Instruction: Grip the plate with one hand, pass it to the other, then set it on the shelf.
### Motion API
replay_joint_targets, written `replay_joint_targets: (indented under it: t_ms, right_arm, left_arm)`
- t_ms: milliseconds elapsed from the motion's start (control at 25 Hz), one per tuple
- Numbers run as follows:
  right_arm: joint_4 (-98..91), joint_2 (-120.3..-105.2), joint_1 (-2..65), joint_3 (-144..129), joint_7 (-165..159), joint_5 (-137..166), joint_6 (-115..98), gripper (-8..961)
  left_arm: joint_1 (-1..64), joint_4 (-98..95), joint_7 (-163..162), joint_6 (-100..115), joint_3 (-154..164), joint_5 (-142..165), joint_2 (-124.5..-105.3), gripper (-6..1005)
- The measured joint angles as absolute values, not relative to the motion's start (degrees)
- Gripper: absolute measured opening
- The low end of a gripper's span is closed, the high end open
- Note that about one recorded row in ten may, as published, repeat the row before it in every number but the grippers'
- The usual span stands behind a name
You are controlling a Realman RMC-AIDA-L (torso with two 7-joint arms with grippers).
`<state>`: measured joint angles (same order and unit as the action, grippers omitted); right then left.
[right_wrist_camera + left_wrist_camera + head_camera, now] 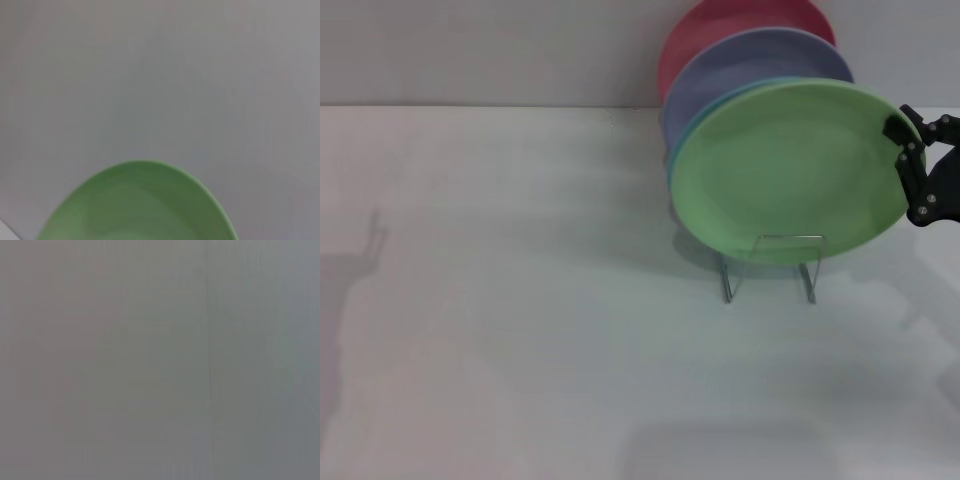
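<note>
Held on edge by the right tool at the front of the wire dish rack (772, 266), the light green plate (790, 170) faces forward and leans slightly back against the plates behind it. In the right wrist view the same plate (137, 205) fills the lower part of the picture, with only pale surface beyond it. Just behind it in the rack sits a turquoise-blue plate (688, 135), of which only a thin edge shows, then a lavender plate (740, 65), then a red plate (720, 25) at the back. The right tool (910, 150) is at the green plate's right rim, its black fingers (898, 130) clamped on the edge. The rack stands toward the far right of the white worktop (520, 330). The left tool is out of sight, and its wrist view shows only a plain grey surface.
</note>
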<state>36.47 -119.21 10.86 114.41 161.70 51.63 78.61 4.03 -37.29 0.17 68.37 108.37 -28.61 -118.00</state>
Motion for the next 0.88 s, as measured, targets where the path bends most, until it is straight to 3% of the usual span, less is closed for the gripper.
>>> replay_joint_targets:
  t_ms: [640,760,880]
  right_arm:
    - [28.4,-119.09,14.8,115.7,163.1,52.1,75.6,207]
    - [28.5,-119.14,13.8,116.0,163.1,52.1,78.3,437]
    - [28.9,-119.21,12.9,115.9,162.9,52.1,79.8,573]
  left_arm:
    - [4.6,-36.5,0.2,68.3,108.4,-27.9,-118.25,785]
    - [4.8,-36.5,0.2,68.3,108.4,-27.9,-118.32,785]
    - [4.8,-36.5,0.2,68.3,108.5,-27.9,-118.38,785]
